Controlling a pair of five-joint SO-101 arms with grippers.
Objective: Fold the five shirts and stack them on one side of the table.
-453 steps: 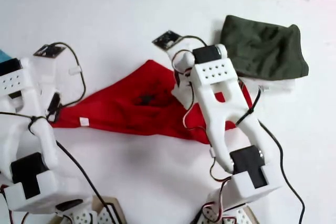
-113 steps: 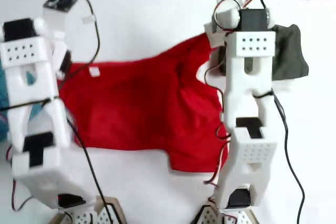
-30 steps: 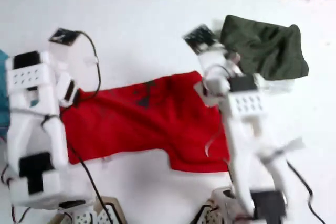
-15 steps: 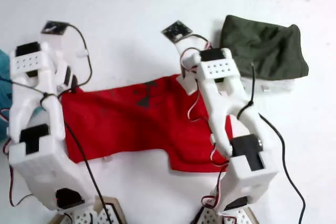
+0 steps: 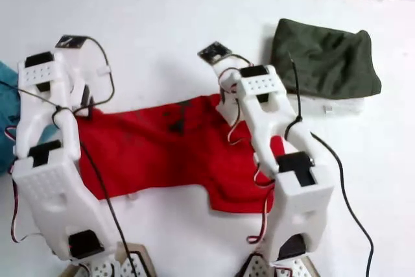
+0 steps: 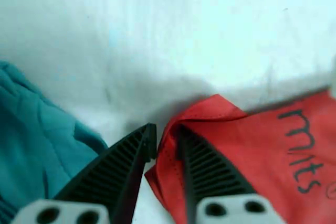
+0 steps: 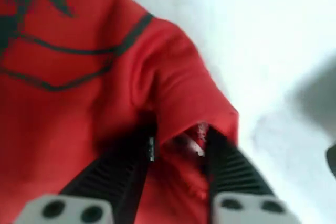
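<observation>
Shirt (image 5: 162, 154) right side hidden under right arm (image 5: 266, 115) (corners pinched).

One red shirt (image 5: 162, 150), one green shirt (image 5: 324, 60), one teal shirt (image 6: 37, 124), two arms (image 5: 48, 180) (image 5: 288, 173), one table (image 5: 162, 24)
</observation>
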